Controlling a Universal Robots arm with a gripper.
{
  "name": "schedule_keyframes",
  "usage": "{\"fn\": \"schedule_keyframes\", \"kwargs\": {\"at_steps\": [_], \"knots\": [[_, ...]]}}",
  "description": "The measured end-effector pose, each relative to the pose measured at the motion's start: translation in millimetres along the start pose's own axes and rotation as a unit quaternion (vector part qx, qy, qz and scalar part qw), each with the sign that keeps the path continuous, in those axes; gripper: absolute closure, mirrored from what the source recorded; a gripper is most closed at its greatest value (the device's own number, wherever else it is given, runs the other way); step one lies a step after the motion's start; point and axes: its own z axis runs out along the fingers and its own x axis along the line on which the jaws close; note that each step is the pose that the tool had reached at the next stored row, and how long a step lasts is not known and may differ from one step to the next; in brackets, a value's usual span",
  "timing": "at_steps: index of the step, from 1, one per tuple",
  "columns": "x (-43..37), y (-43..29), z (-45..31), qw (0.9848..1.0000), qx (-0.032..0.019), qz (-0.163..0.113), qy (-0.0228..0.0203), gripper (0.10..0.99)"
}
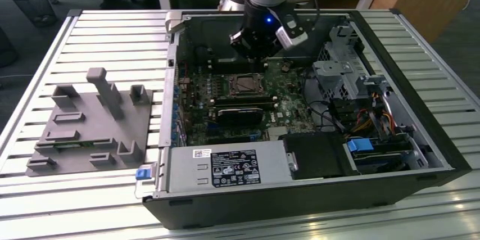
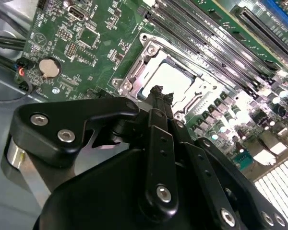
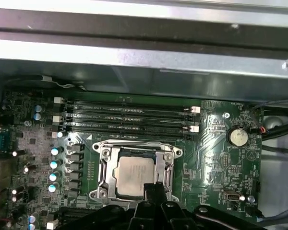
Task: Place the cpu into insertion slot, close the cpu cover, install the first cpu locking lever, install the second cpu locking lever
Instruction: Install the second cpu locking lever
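Observation:
The cpu (image 3: 133,172) is a dull silver square lying flat in the insertion slot (image 3: 103,165) on the green board; it also shows in the second wrist view (image 2: 175,79). The cpu cover (image 3: 168,154), a thin silvery frame, lies flat around the chip. My gripper (image 3: 156,188) hovers just over the socket's edge, its black fingertips (image 2: 157,91) pressed together with nothing between them. In the exterior view the gripper (image 1: 255,54) hangs inside the open computer case, just behind the socket (image 1: 246,84). I can make out the locking levers.
Long black memory slots (image 3: 127,117) run beside the socket. A coin battery (image 3: 238,136) sits nearby. A black heatsink block (image 1: 240,115), the power supply (image 1: 225,170), a drive cage (image 1: 345,71) and cables crowd the case. A grey fixture (image 1: 90,122) lies on the slatted table.

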Motion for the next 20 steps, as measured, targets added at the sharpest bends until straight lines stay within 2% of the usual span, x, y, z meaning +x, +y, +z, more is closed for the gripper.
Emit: {"fn": "schedule_keyframes", "kwargs": {"at_steps": [3,6,12,15,17,20], "knots": [[0.0,-1.6,-0.5,1.0000,-0.0001,0.000,0.0000,0.980],[0.3,-6.4,-0.7,1.0000,-0.0001,0.000,0.0000,0.980],[1.4,-22.8,-1.1,1.0000,-0.0002,0.000,0.0000,0.980],[1.7,-28.0,-1.1,1.0000,-0.0009,0.000,0.0003,0.980],[1.8,-29.2,-0.6,1.0000,-0.0073,0.000,0.0032,0.980],[2.0,-32.8,0.1,0.9998,-0.0218,0.000,0.0043,0.980]]}}
